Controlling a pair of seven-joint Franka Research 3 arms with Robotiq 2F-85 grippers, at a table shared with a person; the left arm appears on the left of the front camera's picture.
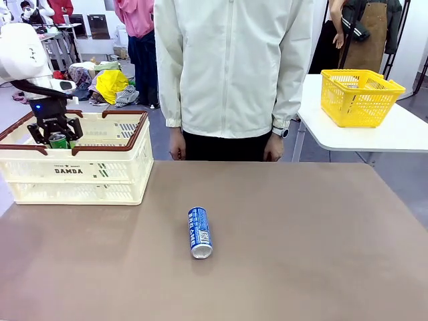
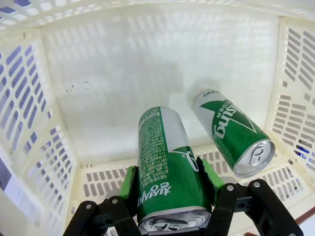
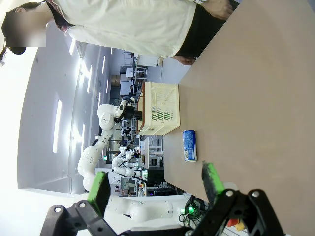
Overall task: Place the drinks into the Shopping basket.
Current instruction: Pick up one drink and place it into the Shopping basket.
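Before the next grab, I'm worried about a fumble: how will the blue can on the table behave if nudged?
The blue can lies on its side on the flat table, so a sideways nudge would probably roll it. Its smooth round wall looks slippery to pinch.

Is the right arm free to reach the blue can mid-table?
Probably yes: right gripper open and empty, blue can alone on the table, left gripper holding a green can at the Shopping basket.
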